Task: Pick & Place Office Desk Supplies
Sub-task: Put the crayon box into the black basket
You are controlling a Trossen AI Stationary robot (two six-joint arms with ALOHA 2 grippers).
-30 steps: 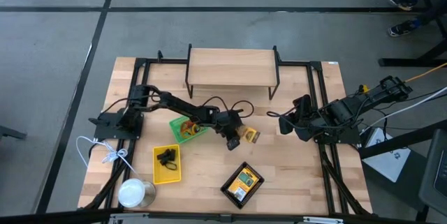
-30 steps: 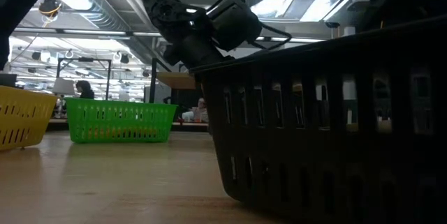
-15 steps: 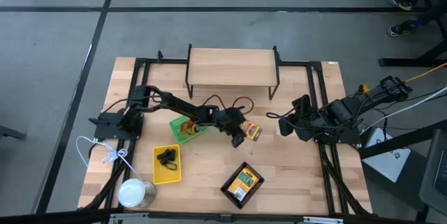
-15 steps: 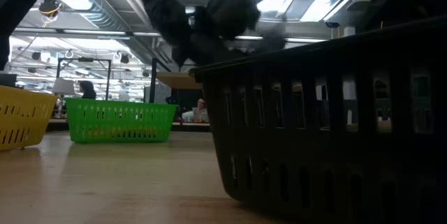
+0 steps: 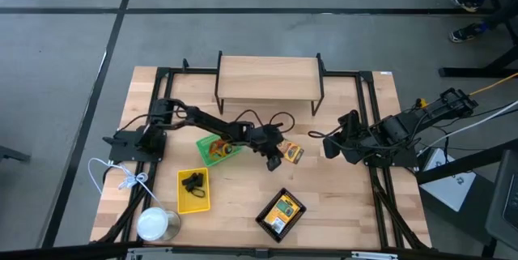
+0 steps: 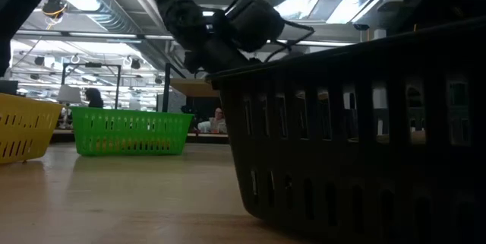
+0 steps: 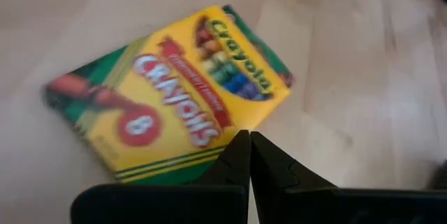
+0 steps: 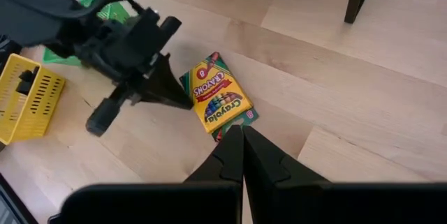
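- So, three trays on the table: green tray (image 5: 217,150), yellow tray (image 5: 193,190), black mesh tray (image 5: 281,214).
- Three crayon boxes: two lying loose (image 5: 292,153) mid-table, another (image 5: 282,209) inside the black mesh tray.
- One black clip (image 5: 192,182) sits in the yellow tray (the green tray's contents are too small to count).
- Left gripper (image 5: 272,164) is pinched closed with nothing in it, just beside the loose boxes.
- Right gripper (image 5: 327,144), closed and empty too, waits near the table's right side.
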